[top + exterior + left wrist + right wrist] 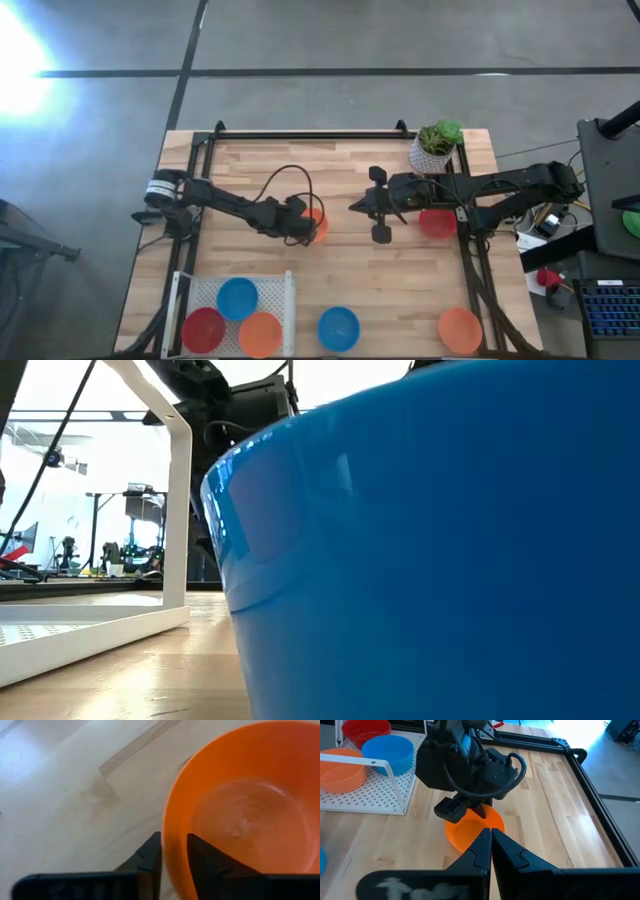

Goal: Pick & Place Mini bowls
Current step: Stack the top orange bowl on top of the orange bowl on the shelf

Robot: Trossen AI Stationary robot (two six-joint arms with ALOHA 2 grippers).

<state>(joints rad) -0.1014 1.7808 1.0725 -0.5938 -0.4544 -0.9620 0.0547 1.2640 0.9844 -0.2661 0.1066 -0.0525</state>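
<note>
The left end effector [174, 857] pinches the orange mini bowl [245, 810] by its rim, mid-counter [340, 270]; the right end effector [491, 847], fingers together and empty, waits opposite. Step: grasping. Next, probably lift toward the white rack [285, 300].

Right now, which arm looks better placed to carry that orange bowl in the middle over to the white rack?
Left. Its jaws already straddle the orange bowl's rim, and the white rack lies on its side. The right gripper sits shut and empty.
</note>
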